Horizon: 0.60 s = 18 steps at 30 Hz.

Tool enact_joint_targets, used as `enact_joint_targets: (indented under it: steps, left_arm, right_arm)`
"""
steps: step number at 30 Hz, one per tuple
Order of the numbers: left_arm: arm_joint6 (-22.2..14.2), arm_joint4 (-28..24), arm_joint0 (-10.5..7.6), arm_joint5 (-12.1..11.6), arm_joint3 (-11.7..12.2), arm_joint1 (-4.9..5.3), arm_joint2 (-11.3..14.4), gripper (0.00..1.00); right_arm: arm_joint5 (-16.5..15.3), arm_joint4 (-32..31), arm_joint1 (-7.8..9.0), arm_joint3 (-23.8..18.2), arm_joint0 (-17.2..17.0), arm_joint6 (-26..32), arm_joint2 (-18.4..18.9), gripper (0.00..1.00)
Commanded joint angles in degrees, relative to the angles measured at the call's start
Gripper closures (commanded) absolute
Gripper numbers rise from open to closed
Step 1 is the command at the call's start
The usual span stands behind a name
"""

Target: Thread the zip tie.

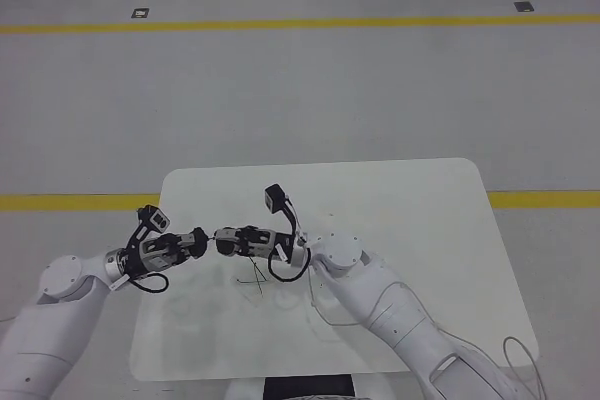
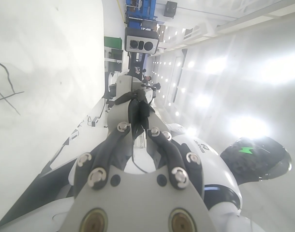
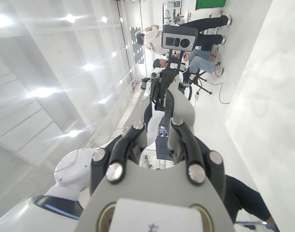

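Note:
Above the left part of the white table, my two grippers meet tip to tip. The left gripper is shut on a thin black zip tie, whose strap runs back between its fingers toward the palm. Facing it, the right gripper is just opening its fingers at the same spot, on the tie's other end as far as I can tell. That end is hidden between the pads. In the right wrist view the left gripper sits right at the right gripper's tips.
Loose black zip ties lie on the table just below the grippers, also in the left wrist view. The table's right half is bare. People stand and sit on the floor beyond the table.

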Motion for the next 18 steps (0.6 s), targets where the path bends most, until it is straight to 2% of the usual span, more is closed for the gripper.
enact_joint_targets:
  steps: [1, 5, 7, 8, 10, 13, 15, 16, 18]
  left_arm:
    - [-1.4, 0.1, -0.17, 0.2, 0.3, 0.07, -0.2, 1.00]
    - [-4.4, -0.5, -0.74, 0.8, 1.3, 0.17, -0.3, 1.00]
    - [-5.4, -0.6, -1.01, 1.1, 1.8, 0.19, -0.3, 1.00]
    - [-5.8, -0.8, -1.15, 1.3, 2.1, 0.18, -0.2, 1.00]
    - [-6.4, -1.0, -1.43, 1.5, 2.7, 0.16, 0.0, 1.00]
    - [-7.0, -1.4, -1.91, -0.6, 3.6, 0.05, -0.1, 1.00]
    - [-7.0, -1.7, -2.04, -6.3, 3.6, -0.02, -0.6, 1.00]
    - [-7.0, -0.9, -2.04, -7.9, 3.4, -0.04, -1.1, 1.00]
    - [-7.0, 0.2, -1.53, -7.9, 1.1, -0.35, -2.2, 1.00]
  right_arm:
    - [-0.1, 0.9, 0.24, -0.1, -0.1, 1.6, 0.6, 0.00]
    - [0.3, 2.3, 0.57, 0.2, 0.1, 5.0, 1.1, 0.00]
    - [0.4, 2.9, 0.64, 0.3, 0.1, 5.9, 1.1, 0.25]
    - [0.4, 3.2, 0.67, 0.4, 0.1, 6.3, 1.1, 0.34]
    - [0.4, 3.3, 0.71, 0.6, 0.1, 6.4, 1.0, 0.36]
    - [0.5, 2.0, 0.86, 0.9, 0.4, 5.5, 1.0, 0.30]
    - [0.5, 0.2, 1.12, 0.7, 0.4, 4.0, 1.4, 0.22]
    - [0.6, -0.4, 1.25, 0.4, 0.2, 3.5, 1.6, 0.20]
    - [0.9, -1.3, 1.57, -0.2, -0.1, 2.7, 2.2, 0.09]
